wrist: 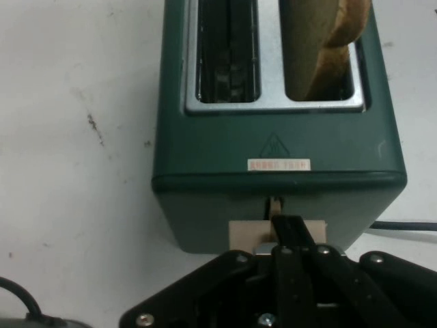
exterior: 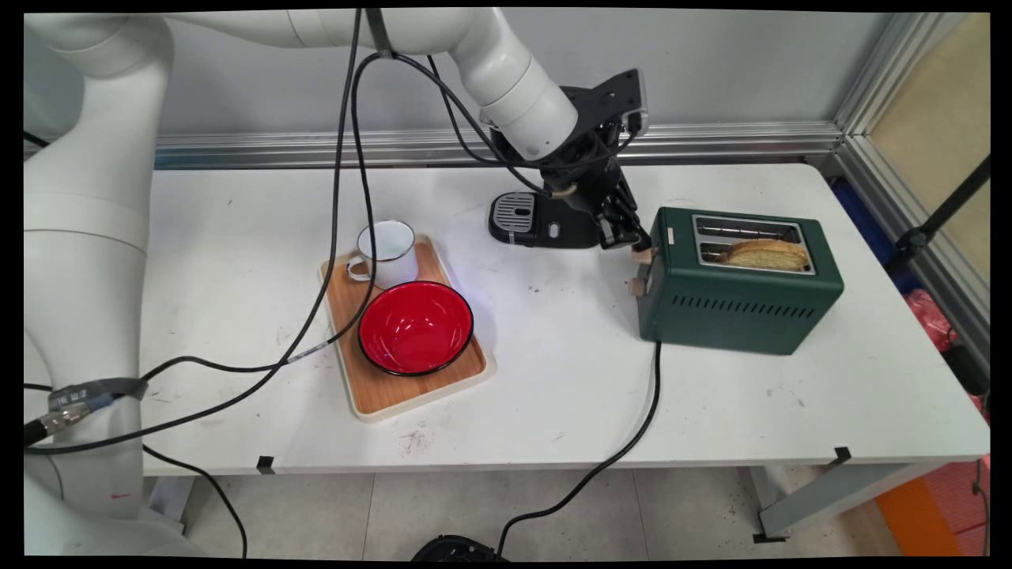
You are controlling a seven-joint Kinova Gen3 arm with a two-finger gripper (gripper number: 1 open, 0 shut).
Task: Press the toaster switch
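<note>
Left of centre in the main view: a wooden tray (exterior: 379, 399) with a pale rim, carrying a white mug (exterior: 387, 251) at its far end and a red bowl (exterior: 416, 326) with a black rim just beside it, nearer the camera. Both mug and bowl empty as far as can be seen. Upper centre: a black coffee machine base (exterior: 528, 220) with a slotted metal drip grate, partly hidden behind the gripper (exterior: 636, 241). Right of centre: a dark green toaster (exterior: 739, 304) with two slots on top, far slot empty, near slot holding a slice of toast (exterior: 767, 254) that stands out above the rim. Black power cord (exterior: 624, 442) trailing from the toaster's near corner over the table (exterior: 553, 379) edge to the floor. Small pale label on the toaster's top, near the lever end, in reddish print too small to read; embossed triangle mark just above it in the hand view. Gripper fingers closed together, tips resting on the toaster's pale lever (exterior: 644, 256) at its left end face. A second pale knob (exterior: 636, 286) just below.
</note>
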